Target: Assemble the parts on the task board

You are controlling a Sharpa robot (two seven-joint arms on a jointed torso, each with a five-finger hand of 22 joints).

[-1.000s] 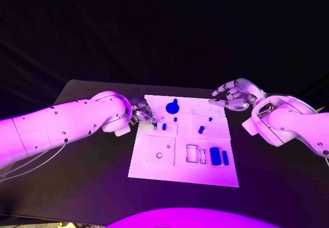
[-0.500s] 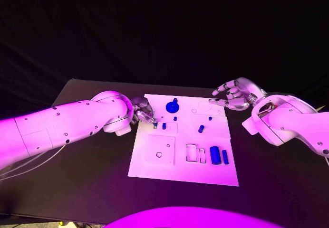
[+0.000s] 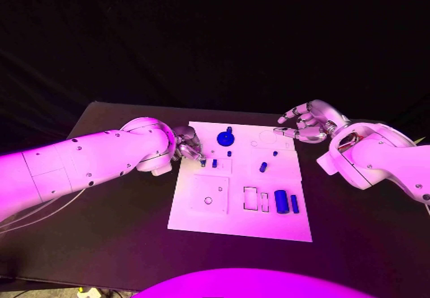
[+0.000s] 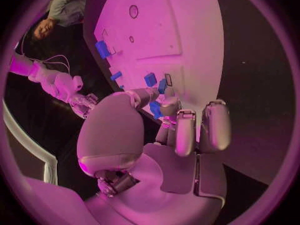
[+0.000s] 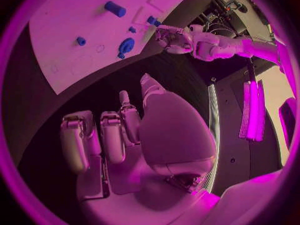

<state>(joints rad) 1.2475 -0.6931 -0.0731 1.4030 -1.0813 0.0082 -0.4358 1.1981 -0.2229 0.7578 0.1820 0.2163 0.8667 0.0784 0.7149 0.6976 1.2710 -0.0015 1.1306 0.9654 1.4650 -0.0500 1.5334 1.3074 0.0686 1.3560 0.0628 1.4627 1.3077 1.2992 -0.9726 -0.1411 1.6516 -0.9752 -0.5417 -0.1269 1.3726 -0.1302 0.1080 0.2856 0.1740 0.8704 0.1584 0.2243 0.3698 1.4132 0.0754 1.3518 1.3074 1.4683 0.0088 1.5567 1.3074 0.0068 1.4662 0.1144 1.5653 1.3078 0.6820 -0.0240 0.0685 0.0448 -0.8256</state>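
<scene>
The white task board (image 3: 240,218) lies mid-table. My left hand (image 3: 188,146) hovers at its far-left edge, fingers curled, and pinches a small blue part (image 4: 156,110) between thumb and finger tip, just over the board (image 4: 175,30). Another small blue piece (image 3: 214,164) stands right beside it. My right hand (image 3: 304,125) hovers over the board's far right corner, fingers apart and holding nothing (image 5: 119,135). A round blue part (image 3: 226,139) sits at the far edge, with a blue peg (image 3: 263,167) further in. A blue cylinder (image 3: 281,202) lies at the near right.
A slim blue bar (image 3: 294,204) lies next to the cylinder, with two empty rectangular slots (image 3: 251,198) to their left. A square recess with a small hole (image 3: 209,200) lies on the board's left half. Bare black table (image 3: 107,236) surrounds the board.
Left hand has stayed still with the small part. The right hand and the other parts stay where they were.
</scene>
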